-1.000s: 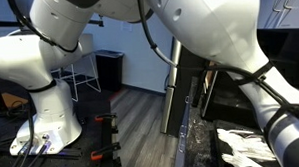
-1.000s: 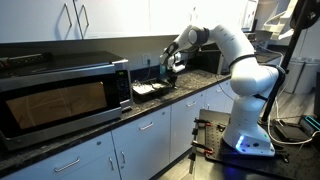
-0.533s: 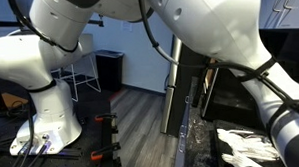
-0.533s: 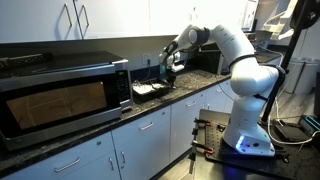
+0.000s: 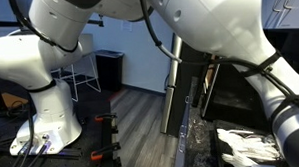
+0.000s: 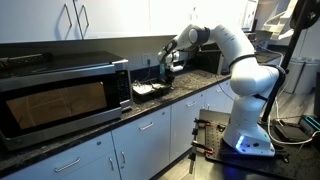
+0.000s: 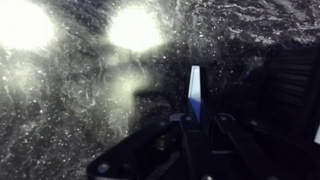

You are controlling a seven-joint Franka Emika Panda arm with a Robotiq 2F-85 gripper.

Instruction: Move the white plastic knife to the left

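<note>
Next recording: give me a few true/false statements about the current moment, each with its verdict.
The end effector grips the white plastic knife. True.
The microwave door is open. False: it is closed.
The countertop is dark and speckled. True.
The end effector is inside the microwave. False: it hangs over the countertop, beside the microwave.
</note>
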